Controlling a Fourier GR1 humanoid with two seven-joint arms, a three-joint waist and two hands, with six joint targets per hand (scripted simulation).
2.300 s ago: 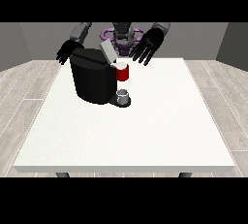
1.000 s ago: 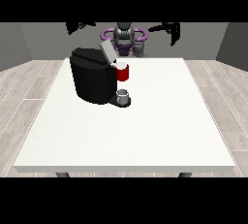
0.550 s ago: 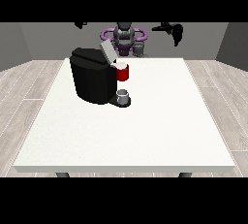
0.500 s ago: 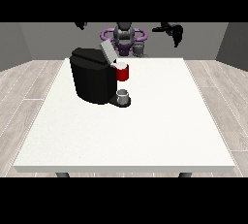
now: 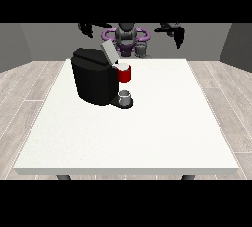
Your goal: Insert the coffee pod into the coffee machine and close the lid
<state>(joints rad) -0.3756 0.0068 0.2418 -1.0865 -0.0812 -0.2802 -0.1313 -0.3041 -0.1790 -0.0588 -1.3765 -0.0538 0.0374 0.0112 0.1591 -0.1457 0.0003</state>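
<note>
The coffee machine (image 5: 96,81) stands on the white table (image 5: 147,132), its lid (image 5: 109,52) tilted open. Both hands, at the view's left (image 5: 88,28) and right (image 5: 174,32), hang raised well behind it; I cannot tell how their fingers lie. The pod sits in the machine's red holder.

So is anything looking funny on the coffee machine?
Its lid stands tilted up and open at the top of the coffee machine. Both hands, at the view's left and right, hang raised behind the table, touching nothing.
</note>
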